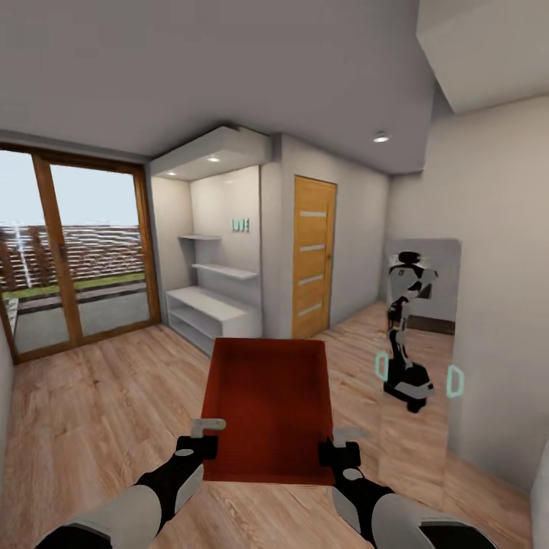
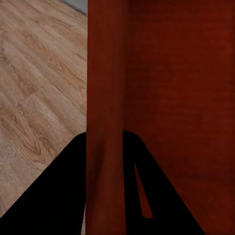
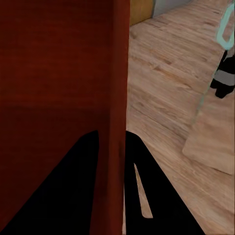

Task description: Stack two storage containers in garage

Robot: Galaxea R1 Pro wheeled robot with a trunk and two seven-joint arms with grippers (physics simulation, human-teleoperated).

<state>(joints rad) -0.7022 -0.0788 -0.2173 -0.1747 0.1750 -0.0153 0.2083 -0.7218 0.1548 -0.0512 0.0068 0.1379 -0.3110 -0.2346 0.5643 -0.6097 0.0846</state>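
Storage container [image 1: 268, 408] is up off the wood floor [image 1: 91, 427] in front of me, left gripper [image 1: 204, 436] and right gripper [image 1: 341, 446] each clamped over a side wall, so I figure it rides level toward the orange-brown door [image 1: 313, 256].

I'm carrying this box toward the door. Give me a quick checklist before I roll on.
1. Left gripper on the container wall: ok, fingers straddle it in the wrist view.
2. Right gripper on the opposite wall: ok.
3. Container level: ok, roughly.
4. Floor ahead free: cannot tell, the container hides it.
5. Door open: not ok, shut.
6. Mirror at right: ok, apart.
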